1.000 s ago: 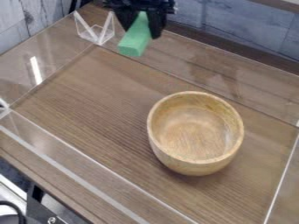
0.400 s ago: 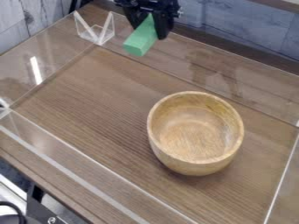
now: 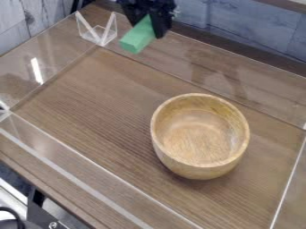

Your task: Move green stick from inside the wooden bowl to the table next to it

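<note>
- The black robot gripper (image 3: pixel 148 25) hangs at the far side of the scene, near the top edge of the picture, with its jaws closed on the upper end of the flat, light-green rectangular stick (image 3: pixel 138 38).
- The green stick is tilted and held in the air, its lower end hanging over the far part of the brown wood-grain table (image 3: pixel 96 107); I cannot tell whether that end touches the surface.
- The round, light tan wooden bowl (image 3: pixel 201 134) sits well apart from the stick, toward the near right, and its inside looks empty.
- Judged from this, the lift out of the bowl is done and the carry-and-place step is in hand.
- The next move calls for lowering the stick until it lies on bare tabletop, ideally closer to the bowl than where it hangs now, then spreading the jaws to release it.
- The clear acrylic wall (image 3: pixel 54 45) and a small clear bracket (image 3: pixel 96 29) stand just beside the gripper, so the descent needs to keep clear of them.
</note>
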`<act>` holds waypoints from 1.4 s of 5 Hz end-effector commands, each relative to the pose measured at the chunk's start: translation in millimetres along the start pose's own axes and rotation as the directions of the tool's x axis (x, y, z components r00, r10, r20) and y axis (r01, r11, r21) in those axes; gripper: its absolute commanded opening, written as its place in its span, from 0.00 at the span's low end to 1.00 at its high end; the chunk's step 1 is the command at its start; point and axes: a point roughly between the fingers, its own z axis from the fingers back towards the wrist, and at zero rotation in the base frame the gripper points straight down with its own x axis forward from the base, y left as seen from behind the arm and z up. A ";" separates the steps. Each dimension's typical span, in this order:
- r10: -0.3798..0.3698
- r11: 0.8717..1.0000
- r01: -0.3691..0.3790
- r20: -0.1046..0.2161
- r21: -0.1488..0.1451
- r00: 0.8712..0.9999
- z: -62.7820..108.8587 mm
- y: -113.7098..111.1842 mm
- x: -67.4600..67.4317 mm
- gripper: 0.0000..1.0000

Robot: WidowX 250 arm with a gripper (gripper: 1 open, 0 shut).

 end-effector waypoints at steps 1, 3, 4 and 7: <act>-0.019 1.000 0.018 0.052 0.021 0.998 6.6 -6.0 6.8 0.00; -0.046 0.999 0.045 0.054 0.019 0.997 -7.2 -17.4 7.0 0.00; -0.054 0.998 0.053 0.060 0.019 0.997 -9.7 -7.4 12.2 0.00; 0.044 0.997 -0.048 0.068 0.058 0.997 -8.1 10.7 26.3 0.00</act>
